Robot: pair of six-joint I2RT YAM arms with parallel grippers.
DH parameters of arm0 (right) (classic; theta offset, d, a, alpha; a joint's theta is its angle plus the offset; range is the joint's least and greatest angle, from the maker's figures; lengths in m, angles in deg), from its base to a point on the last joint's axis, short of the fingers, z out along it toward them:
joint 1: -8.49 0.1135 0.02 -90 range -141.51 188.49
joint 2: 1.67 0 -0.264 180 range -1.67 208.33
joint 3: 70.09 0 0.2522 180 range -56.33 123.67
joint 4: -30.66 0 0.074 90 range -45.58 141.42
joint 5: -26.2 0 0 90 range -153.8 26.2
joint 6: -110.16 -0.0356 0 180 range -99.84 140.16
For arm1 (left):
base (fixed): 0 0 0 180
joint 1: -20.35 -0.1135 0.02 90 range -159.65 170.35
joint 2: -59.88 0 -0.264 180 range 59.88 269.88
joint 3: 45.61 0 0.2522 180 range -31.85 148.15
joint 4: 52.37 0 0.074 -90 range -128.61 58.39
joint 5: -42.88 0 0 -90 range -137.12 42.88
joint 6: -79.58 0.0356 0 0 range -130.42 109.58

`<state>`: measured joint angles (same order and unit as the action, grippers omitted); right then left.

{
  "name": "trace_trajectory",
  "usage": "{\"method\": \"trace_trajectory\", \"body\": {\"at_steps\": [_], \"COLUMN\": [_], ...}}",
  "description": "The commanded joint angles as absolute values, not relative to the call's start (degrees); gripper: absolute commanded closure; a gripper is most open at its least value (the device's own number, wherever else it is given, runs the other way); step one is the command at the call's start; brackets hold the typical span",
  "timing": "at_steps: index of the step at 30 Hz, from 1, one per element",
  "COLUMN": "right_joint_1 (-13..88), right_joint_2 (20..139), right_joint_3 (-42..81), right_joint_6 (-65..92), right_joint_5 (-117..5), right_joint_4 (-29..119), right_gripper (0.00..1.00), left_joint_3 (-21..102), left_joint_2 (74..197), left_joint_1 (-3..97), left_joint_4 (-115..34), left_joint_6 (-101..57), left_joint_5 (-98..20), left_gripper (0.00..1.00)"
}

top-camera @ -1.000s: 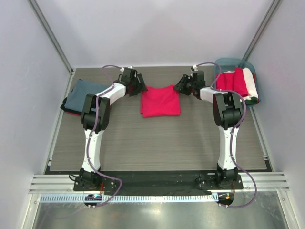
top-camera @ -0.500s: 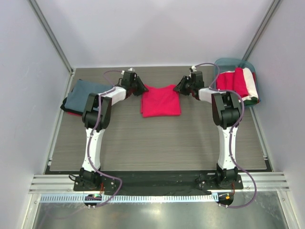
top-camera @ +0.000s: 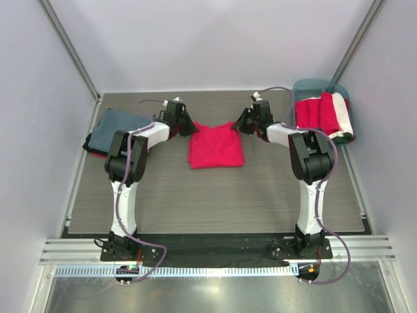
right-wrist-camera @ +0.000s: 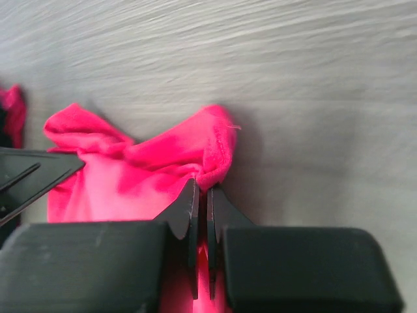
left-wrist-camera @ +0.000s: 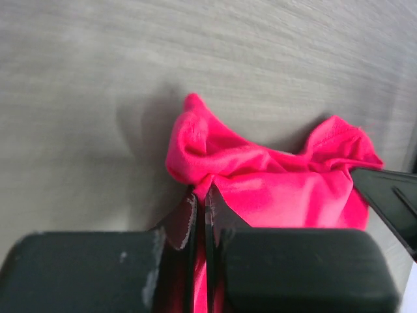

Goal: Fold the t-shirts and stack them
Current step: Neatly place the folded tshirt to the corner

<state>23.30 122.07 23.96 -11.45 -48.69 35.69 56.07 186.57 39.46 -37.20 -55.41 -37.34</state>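
Grey wood counter (top-camera: 215, 195) holds your red t-shirt (top-camera: 216, 147) in the middle, toward the far side. It looks soft, light and floppy, so it will sag and bunch. Your left claw (left-wrist-camera: 201, 203) pinches its far left corner tight, and your right claw (right-wrist-camera: 201, 199) pinches the far right corner. Holding both corners looks best, I think.

The grey wood-grain table (top-camera: 215, 202) carries a red shirt (top-camera: 216, 149) mid-far, a blue-grey-topped shirt pile (top-camera: 114, 130) at its left edge, and a tub (top-camera: 307, 85) far right.
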Motion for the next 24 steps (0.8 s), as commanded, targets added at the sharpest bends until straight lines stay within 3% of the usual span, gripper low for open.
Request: {"method": "trace_trajectory", "body": {"at_steps": [1, 8, 14, 20, 24], "right_joint_1": [26.76, 35.99, 45.82, 53.21, 57.08], "right_joint_2": [111.11, 99.68, 95.28, 96.58, 100.36], "right_joint_3": [20.76, 14.95, 18.63, 26.01, 34.43], "right_joint_6": [-9.46, -9.81, -9.98, -10.34, -9.64], "right_joint_5": [-51.31, -57.11, -61.95, -63.54, -65.55], "right_joint_4": [34.57, 34.84, 36.59, 38.35, 40.63], "right_gripper": [0.99, 0.99, 0.99, 0.99, 0.99], "left_joint_3": [52.29, 42.0, 36.36, 39.15, 45.22], "left_joint_2": [175.66, 159.03, 143.5, 133.19, 132.48], "left_joint_1": [39.69, 37.06, 30.73, 24.59, 15.44], "left_joint_4": [-33.17, -26.14, -18.23, -7.6, -1.03], "left_joint_6": [-52.34, -50.59, -49.27, -47.68, -46.47], "left_joint_5": [-39.38, -41.84, -39.82, -43.25, -37.8], "left_gripper": [1.0, 1.0, 1.0, 1.0, 1.0]}}
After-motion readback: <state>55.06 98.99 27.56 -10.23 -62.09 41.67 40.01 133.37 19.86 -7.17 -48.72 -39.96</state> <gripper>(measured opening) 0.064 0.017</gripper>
